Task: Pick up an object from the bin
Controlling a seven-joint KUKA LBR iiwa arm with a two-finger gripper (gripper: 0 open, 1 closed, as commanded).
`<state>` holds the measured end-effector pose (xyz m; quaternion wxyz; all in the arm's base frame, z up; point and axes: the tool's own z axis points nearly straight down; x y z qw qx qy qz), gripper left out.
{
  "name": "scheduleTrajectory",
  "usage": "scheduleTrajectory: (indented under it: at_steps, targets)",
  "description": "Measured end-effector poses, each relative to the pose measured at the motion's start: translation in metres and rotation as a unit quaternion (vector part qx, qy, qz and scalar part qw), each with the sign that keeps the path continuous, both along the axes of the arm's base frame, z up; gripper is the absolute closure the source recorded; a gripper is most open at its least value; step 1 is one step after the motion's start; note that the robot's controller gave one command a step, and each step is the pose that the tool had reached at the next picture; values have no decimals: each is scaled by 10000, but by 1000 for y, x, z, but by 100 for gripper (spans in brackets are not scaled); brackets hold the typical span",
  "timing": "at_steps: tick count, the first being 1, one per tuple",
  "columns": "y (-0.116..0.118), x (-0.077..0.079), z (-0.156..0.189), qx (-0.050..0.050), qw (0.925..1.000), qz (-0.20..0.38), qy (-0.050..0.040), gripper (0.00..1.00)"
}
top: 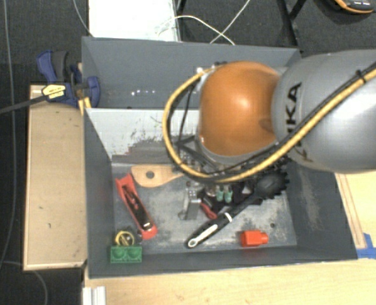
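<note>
- We are seeing the gripper [189,203] sitting low, midway across the bin [102,189]; its claw's state we cannot tell.
- A white-handled black brush [207,230] is lying just beside it.

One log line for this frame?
gripper low, mid bin | nearest: black-handled tool, wooden spatula | hold: cannot tell
</note>
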<state>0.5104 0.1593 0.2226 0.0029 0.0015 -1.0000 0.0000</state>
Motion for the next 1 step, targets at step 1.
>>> scheduleTrajectory:
  at_steps: [1]
  targets:
    - [-1, 2, 4, 6, 10000, -28, -41, 0]
